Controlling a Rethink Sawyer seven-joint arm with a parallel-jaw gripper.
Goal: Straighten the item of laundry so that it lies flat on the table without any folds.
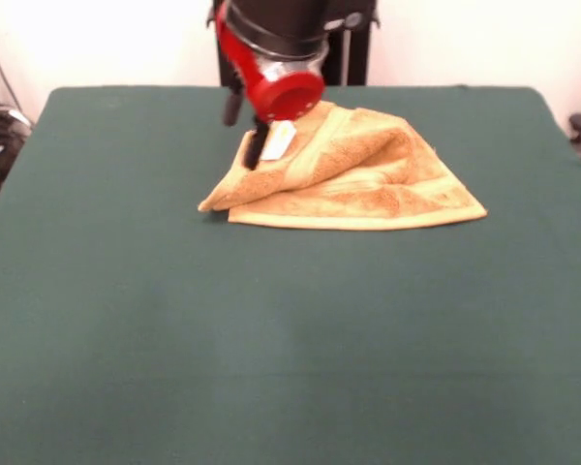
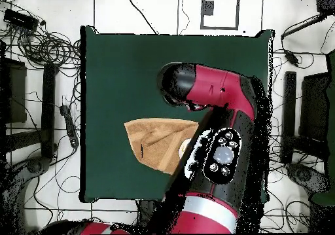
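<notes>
The golden-orange towel (image 1: 358,179) lies folded over itself on the far half of the green table (image 1: 271,339). Its upper layer rises like a tent toward its far left corner, where a small white label (image 1: 278,142) shows. My gripper (image 1: 256,147) hangs in front of the towel's near edge and is wide open, well above the table. In the overhead view the towel (image 2: 156,143) shows as a pointed wedge. The arm (image 2: 216,154) covers its right part and hides the gripper.
The table (image 2: 118,69) is much wider than the towel, with bare green cloth to the near side and both sides in the front view. The robot's pedestal (image 1: 353,53) stands just behind the far edge. Cables and stands surround the table on the floor.
</notes>
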